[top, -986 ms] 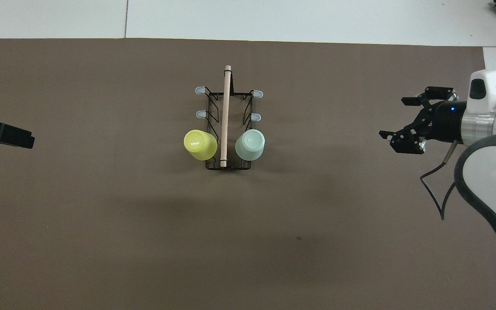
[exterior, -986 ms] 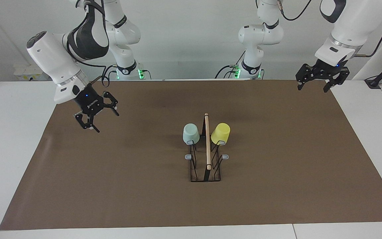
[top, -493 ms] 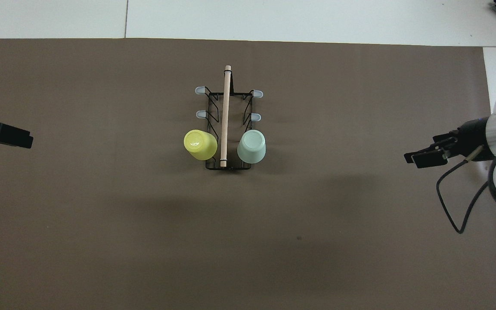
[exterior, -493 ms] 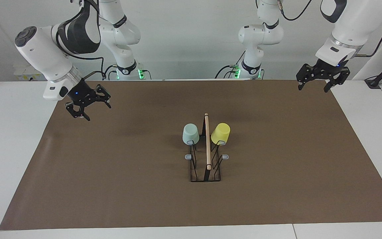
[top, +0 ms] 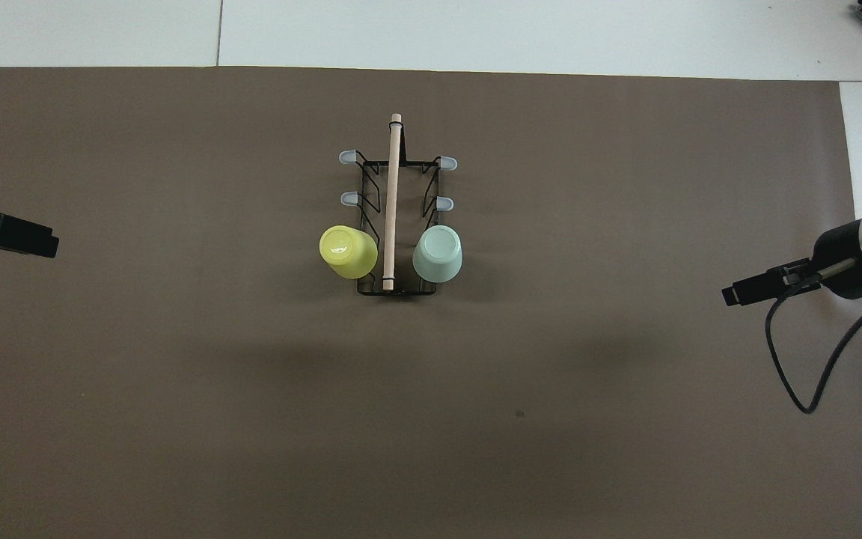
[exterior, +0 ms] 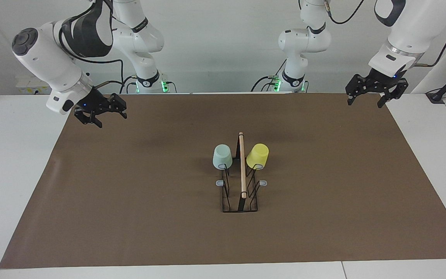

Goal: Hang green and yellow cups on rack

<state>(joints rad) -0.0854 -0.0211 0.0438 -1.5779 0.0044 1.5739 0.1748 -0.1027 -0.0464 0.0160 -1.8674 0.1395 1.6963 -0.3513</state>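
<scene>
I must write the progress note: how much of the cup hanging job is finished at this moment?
Done: the green cup and yellow cup both sit upside down on prongs of the rack. In hand: nothing; the left gripper and right gripper hang over the mat's side edges, jaws open. Left: apparently nothing.

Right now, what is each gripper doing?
Left gripper: open, holding nothing, over the mat's edge.
Right gripper: open, holding nothing, over the mat's edge.
</scene>
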